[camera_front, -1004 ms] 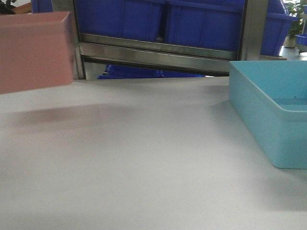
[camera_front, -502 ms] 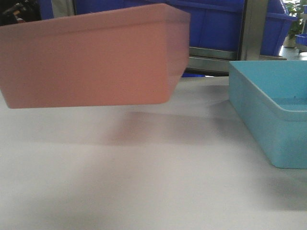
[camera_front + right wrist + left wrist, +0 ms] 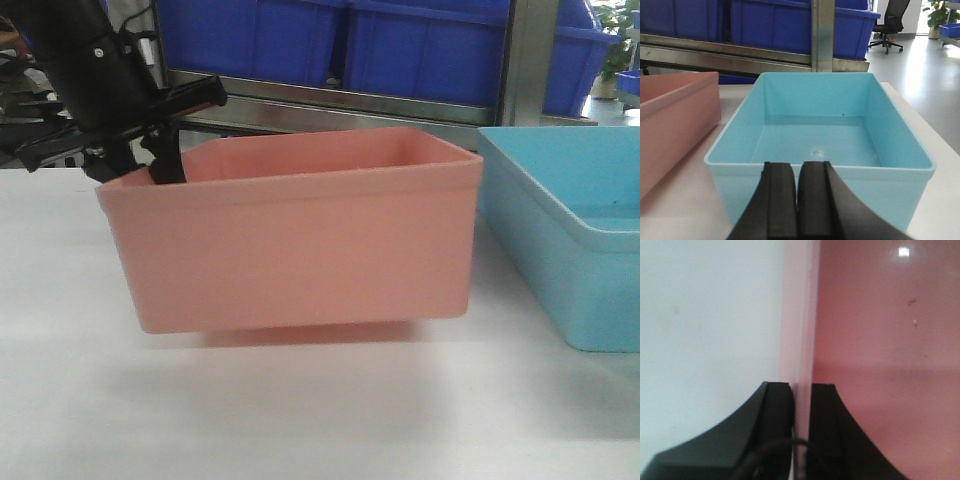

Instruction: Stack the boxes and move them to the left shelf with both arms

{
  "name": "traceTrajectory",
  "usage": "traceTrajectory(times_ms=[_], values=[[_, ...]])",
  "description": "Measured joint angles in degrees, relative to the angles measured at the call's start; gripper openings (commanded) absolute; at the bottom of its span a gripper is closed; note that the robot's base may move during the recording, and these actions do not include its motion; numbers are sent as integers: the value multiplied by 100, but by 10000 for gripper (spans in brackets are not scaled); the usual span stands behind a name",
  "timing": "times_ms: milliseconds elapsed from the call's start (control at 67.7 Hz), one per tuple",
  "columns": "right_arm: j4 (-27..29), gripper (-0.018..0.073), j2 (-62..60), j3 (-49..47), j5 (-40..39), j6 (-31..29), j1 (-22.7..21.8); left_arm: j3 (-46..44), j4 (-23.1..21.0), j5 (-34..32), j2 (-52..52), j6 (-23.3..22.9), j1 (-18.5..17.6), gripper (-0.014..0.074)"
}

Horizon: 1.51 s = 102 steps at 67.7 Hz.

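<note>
The salmon pink tub (image 3: 300,240) has swung in from the far left. It now hangs just above the table (image 3: 300,430), just beside the sky blue tub (image 3: 560,250), which lies to its right with its rim higher than the pink base. The left gripper (image 3: 801,390) pinches the pink tub's left wall; the right gripper (image 3: 799,167) is closed on nothing at the blue tub's near end. Nesting likely needs a lift rightward.

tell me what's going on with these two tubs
The left gripper has its jaws shut on the wall of the pink tub, one inside and one outside, holding it seemingly just off the white table beside the blue tub. The right gripper sits at the blue tub's near wall, jaws shut, holding nothing. The tubs aren't stacked yet.
</note>
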Motion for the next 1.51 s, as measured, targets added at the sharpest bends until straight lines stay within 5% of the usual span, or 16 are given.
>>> traceTrajectory(times_ms=[428, 650, 768, 1004, 1359, 1506], values=[[0, 55, 0, 0, 0, 0, 0, 4, 18, -52, 185, 0, -139, 50], [0, 55, 0, 0, 0, 0, 0, 4, -119, 41, 185, -11, -139, 458], [0, 55, 0, 0, 0, 0, 0, 4, -139, 192, 185, -11, -139, 547], [0, 55, 0, 0, 0, 0, 0, 4, -95, 465, -410, 811, -139, 430], [-48, 55, 0, 0, 0, 0, 0, 724, 1045, 523, -2659, 1285, -139, -8], [-84, 55, 0, 0, 0, 0, 0, 1586, 1287, 134, -3792, 1309, -139, -4]])
